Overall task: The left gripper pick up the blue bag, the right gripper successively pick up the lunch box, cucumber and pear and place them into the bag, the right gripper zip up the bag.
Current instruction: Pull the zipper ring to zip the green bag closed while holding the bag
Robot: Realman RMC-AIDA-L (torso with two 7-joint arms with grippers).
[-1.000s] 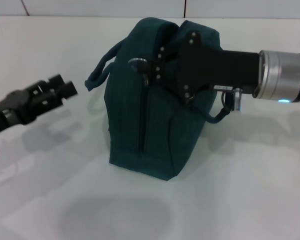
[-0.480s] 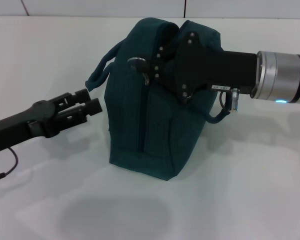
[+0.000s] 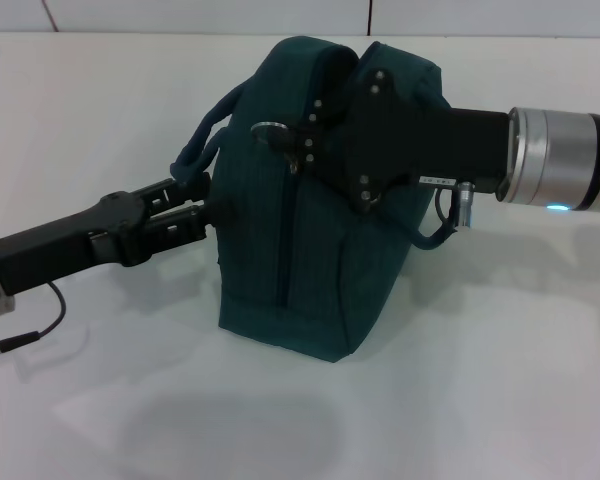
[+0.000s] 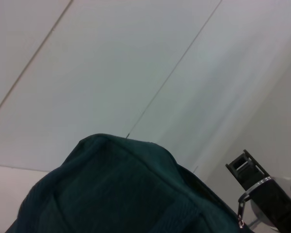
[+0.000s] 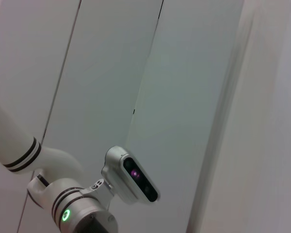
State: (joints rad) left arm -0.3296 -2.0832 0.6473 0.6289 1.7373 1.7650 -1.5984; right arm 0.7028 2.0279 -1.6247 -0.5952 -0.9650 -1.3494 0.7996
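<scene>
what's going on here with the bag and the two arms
A teal bag stands upright on the white table, its side zipper looking closed. The right gripper is at the bag's upper side by the zipper's ring pull. The left gripper reaches in from the other side, its tips at the bag's edge just below a loop handle. No food or box is visible; presumably it is packed inside.
</scene>
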